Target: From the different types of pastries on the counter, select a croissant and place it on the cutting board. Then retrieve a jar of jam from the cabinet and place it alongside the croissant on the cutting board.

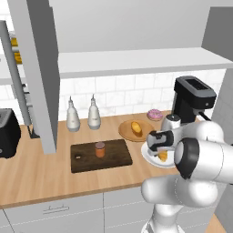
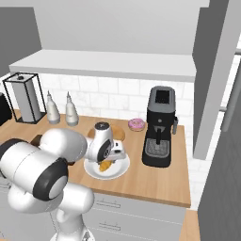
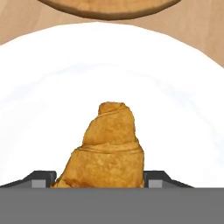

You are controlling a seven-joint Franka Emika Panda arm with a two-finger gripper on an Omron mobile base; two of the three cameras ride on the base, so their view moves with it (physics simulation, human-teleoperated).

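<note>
one croissant [image 3: 105, 148] pinched by end effector [image 3: 99, 178] on one white plate [image 3: 183, 100], one jar of jam [image 1: 99, 149] on cutting board [image 1: 113, 157]

Croissant [image 3: 105, 151] on plate [image 3: 183, 109]; jar [image 1: 99, 149] on cutting board [image 1: 113, 157], left of plate

The white arm folds forward and down over the white plate [image 2: 123, 170], elbow bulking up close to the cameras, wrist bent steeply. The gripper [image 2: 105, 164] points down at the plate's middle, its two dark fingertips [image 3: 43, 178] low on either flank of the croissant [image 3: 107, 151], closed against its sides.
</note>
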